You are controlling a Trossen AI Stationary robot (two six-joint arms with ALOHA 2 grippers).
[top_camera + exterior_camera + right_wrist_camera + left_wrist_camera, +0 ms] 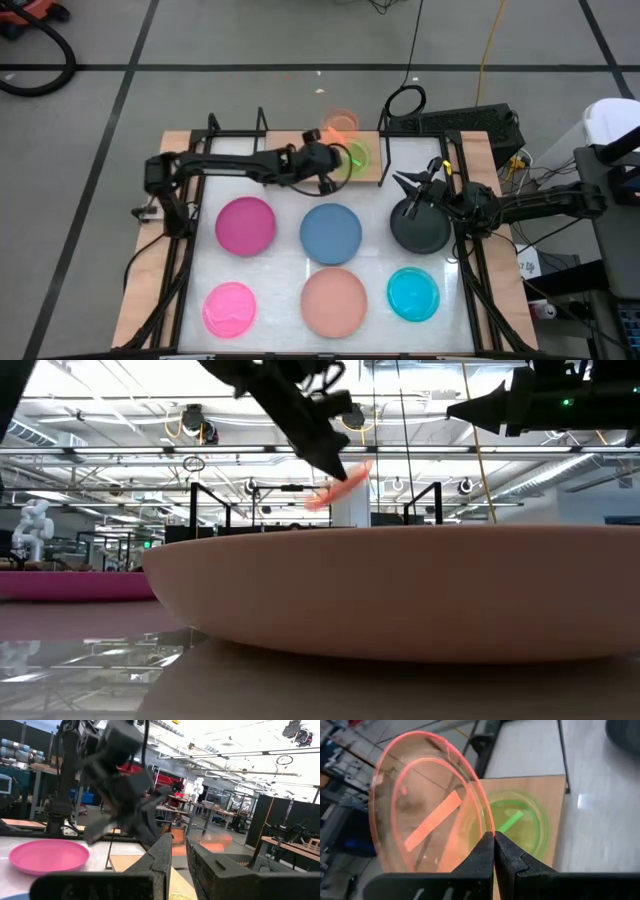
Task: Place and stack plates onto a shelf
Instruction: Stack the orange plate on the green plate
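Desk (290, 255) carried six plates flat in two rows: magenta (245, 224), blue (331, 232), black (420, 229), then pink (230, 307), salmon (334, 301), cyan (413, 294). Shelf (372, 168) sat along the desk's far edge, green plate (354, 156) already lying on its board. My left end effector (493, 839) was pinching the rim of the orange plate (427, 802), fingers pressed together on it, plate tilted up above the shelf and just beside the green one. Right end effector (412, 184) hung over the black plate's far edge, jaws only slightly apart, nothing visibly in them. Step in hand, I judged: stacking orange on green. Next move called for levelling the plate, centring it over green, lowering, then releasing.
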